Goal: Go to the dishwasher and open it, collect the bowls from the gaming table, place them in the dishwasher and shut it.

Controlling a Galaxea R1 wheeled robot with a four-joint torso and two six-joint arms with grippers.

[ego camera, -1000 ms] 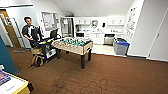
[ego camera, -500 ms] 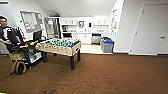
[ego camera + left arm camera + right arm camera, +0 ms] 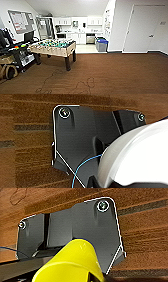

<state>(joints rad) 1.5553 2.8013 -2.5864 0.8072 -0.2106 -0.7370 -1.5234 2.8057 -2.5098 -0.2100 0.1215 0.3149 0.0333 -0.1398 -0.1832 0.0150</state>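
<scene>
Left gripper (image 3: 96,180) state can't be told from the wrist shot. A white bowl (image 3: 135,156) is seen right up against the wrist above the brown carpet (image 3: 120,72), so it's probably being carried. Same deal for the right gripper (image 3: 92,276), with a yellow bowl (image 3: 72,263).

What's changed: over the last second the whole head view has swung and closed in, so it's the camera that has moved, not the furniture. The football table (image 3: 55,47) is now shown bigger and the kitchenette is lined up nearly dead ahead. That reads as the drive back toward the dishwasher (image 3: 90,38), which can be made out far off under the counter, between the white cabinets (image 3: 79,38) and the blue-lidded bin (image 3: 101,45). Whether its door is open can't be judged from here.

Room to move: a wide lane of carpet is left open to the right of the football table, up to the pale kitchen floor. Things to be watched are that table's near corner, the bin sitting just beside the dishwasher, the wall corner by the white door (image 3: 142,30), and a loose cable (image 3: 62,82) looped on the carpet close in front.
</scene>
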